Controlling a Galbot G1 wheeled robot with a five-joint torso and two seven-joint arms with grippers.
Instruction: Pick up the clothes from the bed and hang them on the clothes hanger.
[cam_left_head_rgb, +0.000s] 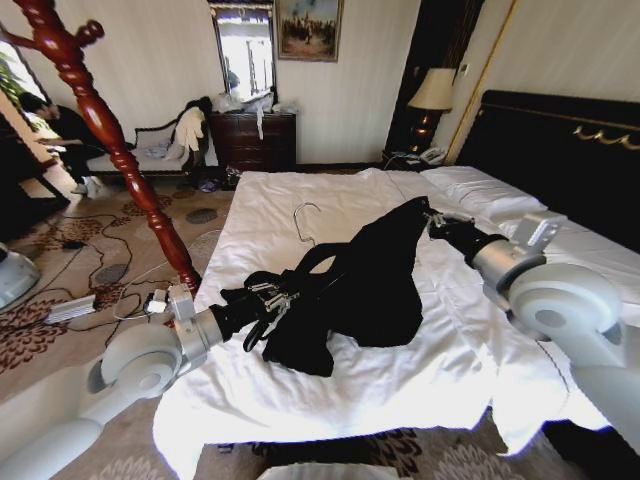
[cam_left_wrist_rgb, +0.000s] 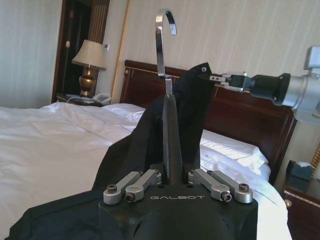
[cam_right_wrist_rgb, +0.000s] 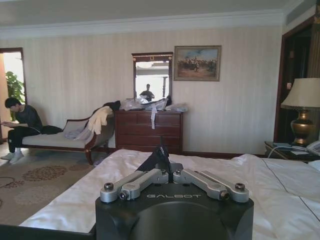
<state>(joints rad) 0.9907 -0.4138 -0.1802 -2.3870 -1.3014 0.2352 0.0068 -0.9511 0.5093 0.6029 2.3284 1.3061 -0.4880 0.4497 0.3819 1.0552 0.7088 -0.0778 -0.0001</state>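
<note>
Clothes hanger (cam_left_head_rgb: 95, 120): stands on the carpet at the robot's left, off the bed's near-left corner, its spiral pole leaning across the head view from upper left down toward the mattress edge. Nothing hangs on its pegs.

Left gripper (cam_left_head_rgb: 268, 297): over the near-left part of the bed (cam_left_head_rgb: 300, 400), fingers closed on the neck of a black coat hanger. In the left wrist view the fingers (cam_left_wrist_rgb: 171, 130) pinch together around the neck of the silver hook (cam_left_wrist_rgb: 162, 42), dark fabric bunched around them. The hook stands upright from that grip, its curl opening toward the headboard (cam_left_wrist_rgb: 240, 120).

The clothes: a black coat, lifted and stretched between the two grippers above the white duvet. Its long axis runs from low at the robot's near left to higher at the far right, slanting across the mattress. The middle sags and touches the bedding. The coat hanger's metal hook stands up above the duvet just behind the garment.

Right gripper (cam_left_head_rgb: 433, 218): over the bed's right half near the pillows (cam_left_head_rgb: 480, 190), clamped shut on a raised corner of the black cloth, which peaks at that spot. In the right wrist view, a tuft of fabric (cam_right_wrist_rgb: 159, 156) stands up between the closed fingers.
</note>
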